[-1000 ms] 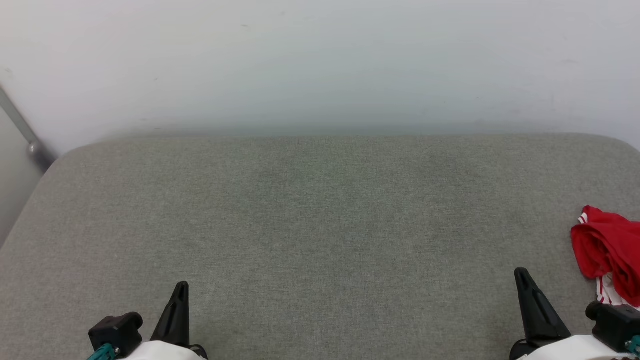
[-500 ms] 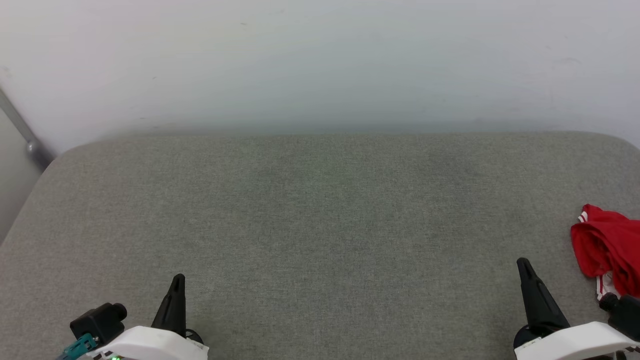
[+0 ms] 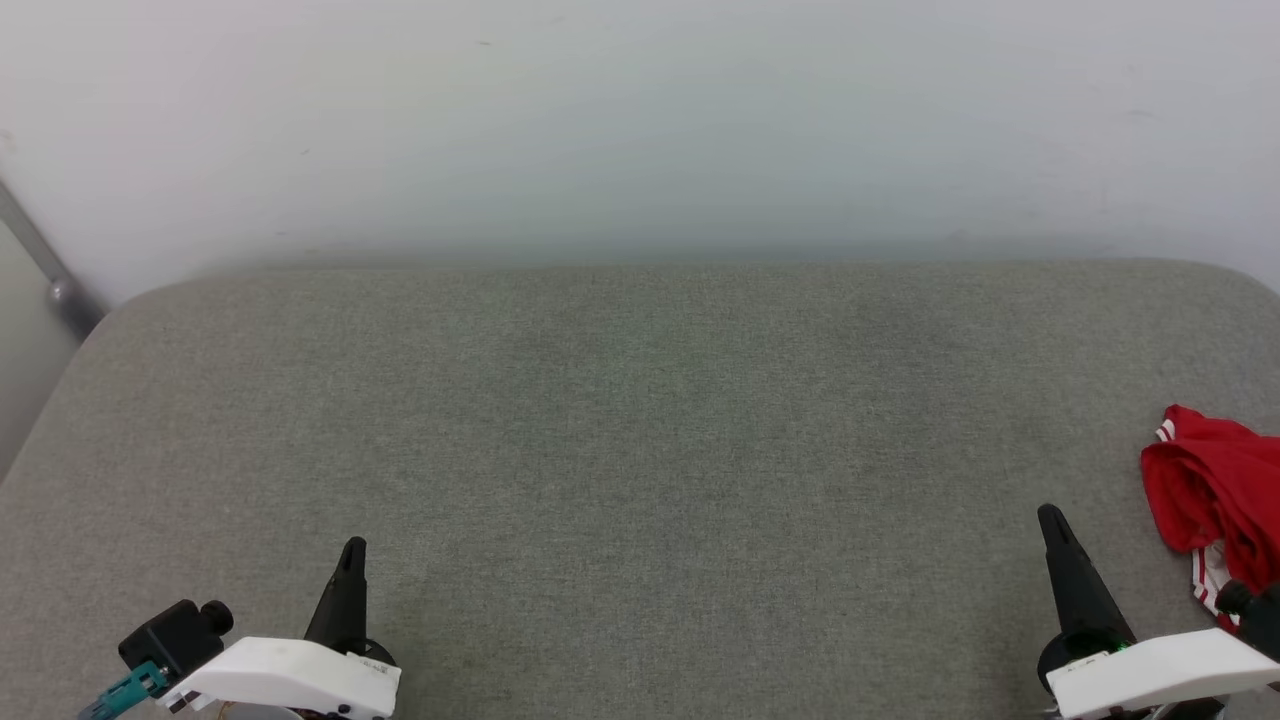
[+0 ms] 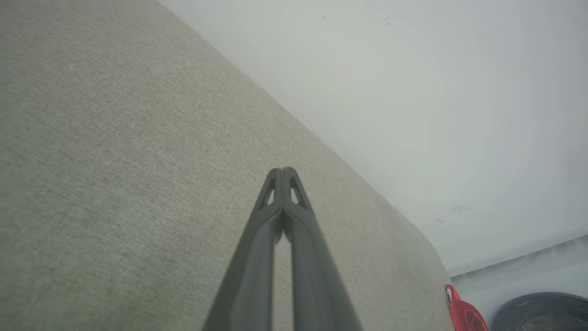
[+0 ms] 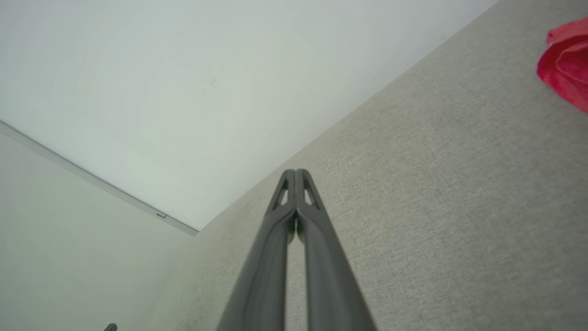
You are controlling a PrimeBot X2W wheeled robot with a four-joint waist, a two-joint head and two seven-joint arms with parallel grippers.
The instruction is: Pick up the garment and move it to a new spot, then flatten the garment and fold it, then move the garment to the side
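The garment (image 3: 1215,495) lies crumpled in a red heap with white, red-striped trim at the far right edge of the grey padded surface (image 3: 640,440). It also appears at the right edge of the right wrist view as a red fold (image 5: 567,64), and as a small red tip (image 4: 464,312) in the left wrist view. My right gripper (image 3: 1052,520) is shut, empty, a short way left of the garment and not touching it. My left gripper (image 3: 352,548) is shut and empty at the lower left. Both wrist views show the tips pressed together (image 4: 283,171) (image 5: 295,172).
A pale wall (image 3: 640,130) rises behind the surface's rounded far edge. A grey metal bar (image 3: 45,265) runs down at the left, beside the surface's left corner. A dark round object (image 4: 542,312) sits off the surface's right end in the left wrist view.
Both arms have turned in the head view, showing more of their white wrists, and the grippers moved slightly without rising. The garment has not been touched.
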